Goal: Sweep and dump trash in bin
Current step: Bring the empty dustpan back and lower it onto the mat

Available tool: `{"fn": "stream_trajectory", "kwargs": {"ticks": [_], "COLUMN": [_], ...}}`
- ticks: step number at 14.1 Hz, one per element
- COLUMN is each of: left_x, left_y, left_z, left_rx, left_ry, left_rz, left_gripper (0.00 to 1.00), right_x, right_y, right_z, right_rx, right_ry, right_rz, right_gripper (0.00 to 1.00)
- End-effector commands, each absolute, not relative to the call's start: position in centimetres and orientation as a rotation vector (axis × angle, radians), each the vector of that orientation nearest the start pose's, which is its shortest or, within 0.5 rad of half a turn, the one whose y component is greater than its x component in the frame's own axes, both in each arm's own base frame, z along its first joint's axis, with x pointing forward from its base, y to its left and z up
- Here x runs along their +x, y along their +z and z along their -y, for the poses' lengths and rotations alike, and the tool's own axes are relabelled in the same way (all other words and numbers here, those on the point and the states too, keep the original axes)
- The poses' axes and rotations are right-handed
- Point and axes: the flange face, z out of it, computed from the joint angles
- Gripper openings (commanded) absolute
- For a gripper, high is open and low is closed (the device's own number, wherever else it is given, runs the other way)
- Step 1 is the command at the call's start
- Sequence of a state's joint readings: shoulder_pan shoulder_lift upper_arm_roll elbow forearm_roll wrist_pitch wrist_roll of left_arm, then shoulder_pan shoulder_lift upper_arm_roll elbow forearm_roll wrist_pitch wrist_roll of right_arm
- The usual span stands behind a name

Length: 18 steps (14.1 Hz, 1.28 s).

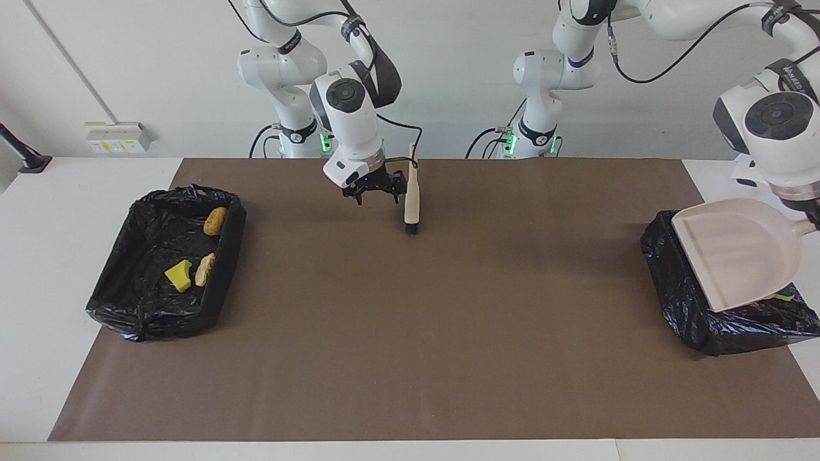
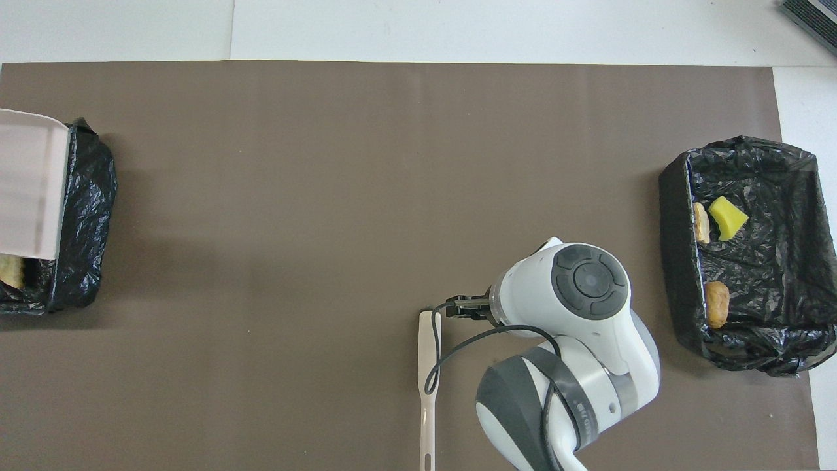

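Brown mat, swept. Trash point(image 1: 785, 294) binned at frame right, under the dustpan point(image 1: 737, 253) your left gripper point(image 1: 812, 216) clamps. Right gripper point(image 1: 375, 190) gapes empty beside the brush point(image 1: 411, 203). Next: park dustpan.

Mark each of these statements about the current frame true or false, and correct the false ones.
1. The left gripper holds the dustpan over a bin. True.
2. The right gripper is shut on the brush. False: it is open, beside the brush and apart from it.
3. The bin at the right arm's end holds three scraps. True.
4. Scraps lie on the brown mat. False: none shows on the mat.
5. The brush lies flat. False: it stands on its bristles.
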<state>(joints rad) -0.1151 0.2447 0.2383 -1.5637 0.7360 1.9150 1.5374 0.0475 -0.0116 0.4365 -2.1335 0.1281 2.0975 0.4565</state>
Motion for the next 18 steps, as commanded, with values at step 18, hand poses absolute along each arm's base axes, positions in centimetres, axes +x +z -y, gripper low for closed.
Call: {"fn": "stream_trajectory", "kwargs": {"ticks": [18], "left_x": [57.8], "left_y": [40.3], "left_z": [31.6], "left_rx": [-2.817], "left_ry": [0.13], "left_rz": [-0.821], "left_gripper": [0.0], "right_x": [53.0], "right_y": [61.4], "right_z": [2.4], "right_rx": [-3.178], "right_ry": [0.047], "right_rz": [-0.074], "right_gripper": [1.0]}}
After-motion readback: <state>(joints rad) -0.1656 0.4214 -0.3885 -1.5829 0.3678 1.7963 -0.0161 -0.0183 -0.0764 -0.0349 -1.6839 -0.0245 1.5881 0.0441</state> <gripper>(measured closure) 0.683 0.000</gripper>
